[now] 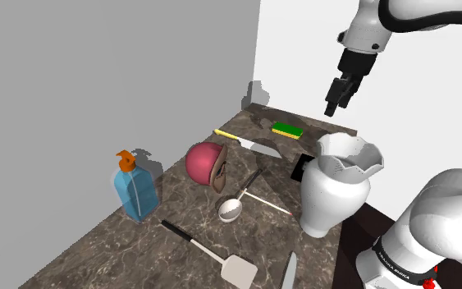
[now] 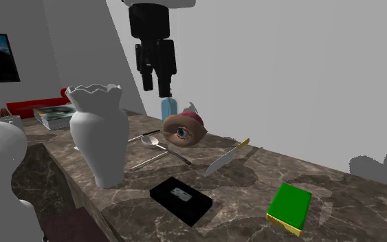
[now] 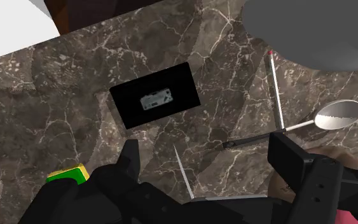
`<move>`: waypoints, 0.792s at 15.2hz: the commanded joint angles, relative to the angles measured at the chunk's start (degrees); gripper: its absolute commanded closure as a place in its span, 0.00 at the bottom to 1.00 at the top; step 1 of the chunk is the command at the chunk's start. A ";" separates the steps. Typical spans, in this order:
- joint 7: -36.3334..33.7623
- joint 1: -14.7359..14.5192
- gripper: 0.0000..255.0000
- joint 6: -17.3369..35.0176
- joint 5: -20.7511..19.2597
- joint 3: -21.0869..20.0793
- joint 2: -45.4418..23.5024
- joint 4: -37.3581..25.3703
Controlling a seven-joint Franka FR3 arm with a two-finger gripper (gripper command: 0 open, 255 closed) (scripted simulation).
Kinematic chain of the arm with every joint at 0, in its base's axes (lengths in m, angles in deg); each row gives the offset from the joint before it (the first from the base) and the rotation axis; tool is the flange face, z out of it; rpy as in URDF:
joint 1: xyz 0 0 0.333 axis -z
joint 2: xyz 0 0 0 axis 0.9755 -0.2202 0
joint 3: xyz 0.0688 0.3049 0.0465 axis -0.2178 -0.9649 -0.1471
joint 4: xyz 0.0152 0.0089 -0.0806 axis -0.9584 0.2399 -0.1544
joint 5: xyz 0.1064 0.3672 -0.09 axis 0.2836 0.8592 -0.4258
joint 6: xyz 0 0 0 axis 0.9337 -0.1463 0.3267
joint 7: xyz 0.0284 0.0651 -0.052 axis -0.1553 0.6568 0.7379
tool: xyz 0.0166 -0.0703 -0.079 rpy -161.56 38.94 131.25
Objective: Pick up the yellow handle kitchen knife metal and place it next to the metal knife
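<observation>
Above the far end of the marble counter hangs the black gripper, its fingers apart and clasping nothing. The yellow-handled knife lies flat on the stone below, between a green sponge and a red-and-brown rounded object. The all-metal knife (partly cut off by the frame) lies well apart at the counter's near edge, past a white vase and a black box.
</observation>
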 commanded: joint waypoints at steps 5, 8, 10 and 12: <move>1.58 -1.02 0.00 6.79 0.04 0.09 -7.40 -0.22; 2.76 -1.76 0.00 11.48 0.15 0.10 -13.38 -1.21; 3.55 -2.24 0.00 14.38 0.25 0.09 -17.52 -2.25; 4.33 -2.69 0.00 17.07 0.38 0.04 -21.76 -3.60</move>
